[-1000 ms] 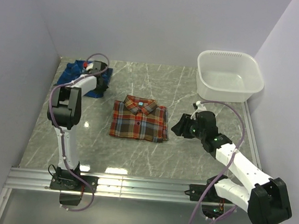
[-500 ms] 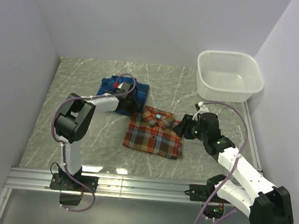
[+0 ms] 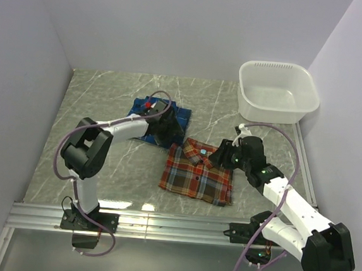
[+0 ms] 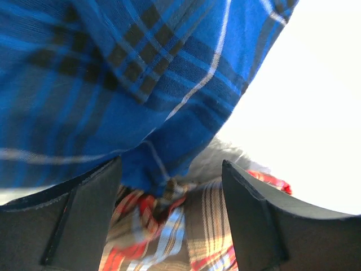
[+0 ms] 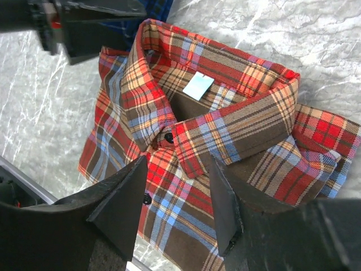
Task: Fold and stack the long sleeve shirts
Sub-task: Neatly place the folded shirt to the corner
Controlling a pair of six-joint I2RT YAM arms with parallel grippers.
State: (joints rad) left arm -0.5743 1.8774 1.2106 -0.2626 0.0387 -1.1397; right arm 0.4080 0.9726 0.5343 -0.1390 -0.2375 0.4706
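Note:
The blue plaid shirt [image 3: 151, 112] lies folded at mid-table; in the left wrist view the blue plaid shirt [image 4: 113, 79] fills the upper frame. My left gripper [image 3: 168, 133] sits at its near-right edge, jaws open wide [image 4: 170, 169], the blue hem hanging loose between them above red plaid cloth. The red-orange plaid shirt [image 3: 198, 173] lies folded, collar up, touching the blue one's corner. My right gripper [image 3: 222, 155] hovers open [image 5: 178, 164] just over the red-orange shirt's collar [image 5: 225, 130], holding nothing.
A white plastic tub [image 3: 276, 115] stands at the back right corner. Grey walls close in the table on the left, back and right. A metal rail [image 3: 173, 227] runs along the near edge by the arm bases.
The left gripper dragged the blue shirt from the far left to mid-table, then opened its jaws. The red-orange shirt shifted right and nearer. The right gripper barely moved.

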